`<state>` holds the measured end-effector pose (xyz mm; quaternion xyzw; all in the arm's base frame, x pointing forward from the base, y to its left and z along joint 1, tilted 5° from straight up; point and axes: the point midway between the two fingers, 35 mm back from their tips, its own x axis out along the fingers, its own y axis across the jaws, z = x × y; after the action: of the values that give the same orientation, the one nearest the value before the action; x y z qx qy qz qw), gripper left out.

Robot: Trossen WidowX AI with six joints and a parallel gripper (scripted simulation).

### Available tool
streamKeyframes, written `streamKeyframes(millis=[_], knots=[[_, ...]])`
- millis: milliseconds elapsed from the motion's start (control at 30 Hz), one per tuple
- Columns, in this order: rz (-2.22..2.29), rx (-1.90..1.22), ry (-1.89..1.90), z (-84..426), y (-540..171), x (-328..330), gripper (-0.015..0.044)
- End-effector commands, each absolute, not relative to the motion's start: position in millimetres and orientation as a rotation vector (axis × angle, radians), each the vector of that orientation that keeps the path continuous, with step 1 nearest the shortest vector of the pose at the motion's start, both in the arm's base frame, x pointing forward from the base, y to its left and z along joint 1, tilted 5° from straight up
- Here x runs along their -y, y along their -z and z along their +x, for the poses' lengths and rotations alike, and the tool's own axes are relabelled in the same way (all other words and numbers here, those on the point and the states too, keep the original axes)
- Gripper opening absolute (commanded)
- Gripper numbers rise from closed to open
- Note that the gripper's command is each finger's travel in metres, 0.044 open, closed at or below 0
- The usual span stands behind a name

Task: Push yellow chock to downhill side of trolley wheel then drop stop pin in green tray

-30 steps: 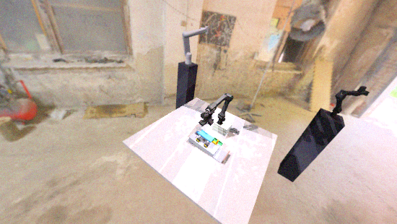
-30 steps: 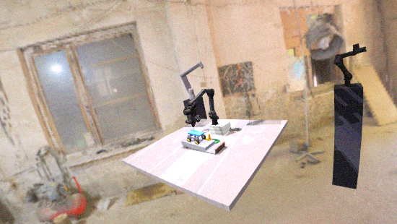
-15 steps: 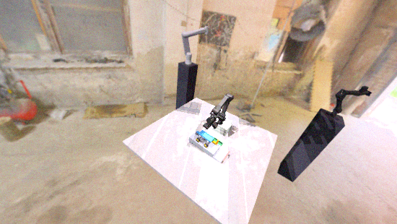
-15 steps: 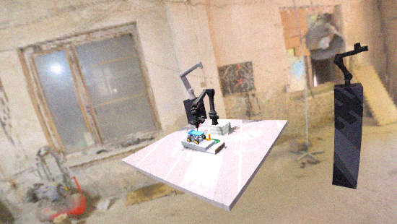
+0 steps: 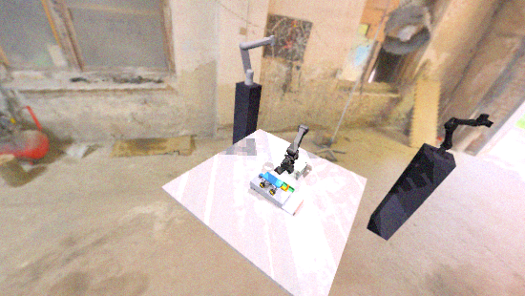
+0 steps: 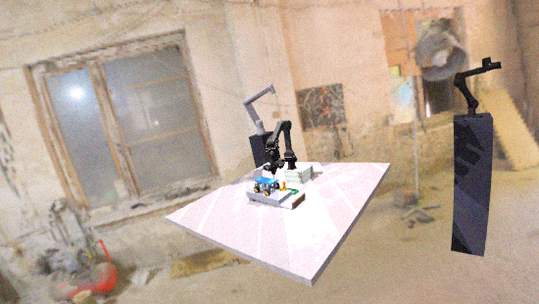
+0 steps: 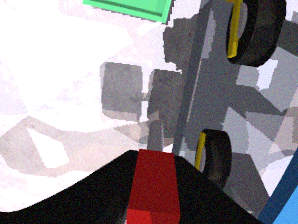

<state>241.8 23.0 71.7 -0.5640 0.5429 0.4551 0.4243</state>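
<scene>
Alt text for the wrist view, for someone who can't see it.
The claw's dark fingers are shut on the red-headed stop pin. Two yellow-and-black trolley wheels stand on the ramp to the right; the green tray's corner shows at the top.

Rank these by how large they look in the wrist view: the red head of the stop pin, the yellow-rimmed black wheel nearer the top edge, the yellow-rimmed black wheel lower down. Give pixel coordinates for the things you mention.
1. Red block-shaped pin head [image 7: 155, 180]
2. Upper yellow-rimmed black wheel [image 7: 267, 32]
3. Lower yellow-rimmed black wheel [image 7: 222, 155]

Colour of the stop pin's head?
Red, clearest in the wrist view.
</scene>
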Motion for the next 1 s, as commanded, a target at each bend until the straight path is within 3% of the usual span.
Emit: streamKeyframes(millis=[0,667,967], knots=[[-1.406,-1.361,-1.143,240.1,-69.8,-39.6,0.0000],[-1.400,-1.356,-1.148,231.9,-62.2,-112.5,0.0000],[-1.458,-1.295,-1.238,231.3,-61.9,-113.8,0.0000]])
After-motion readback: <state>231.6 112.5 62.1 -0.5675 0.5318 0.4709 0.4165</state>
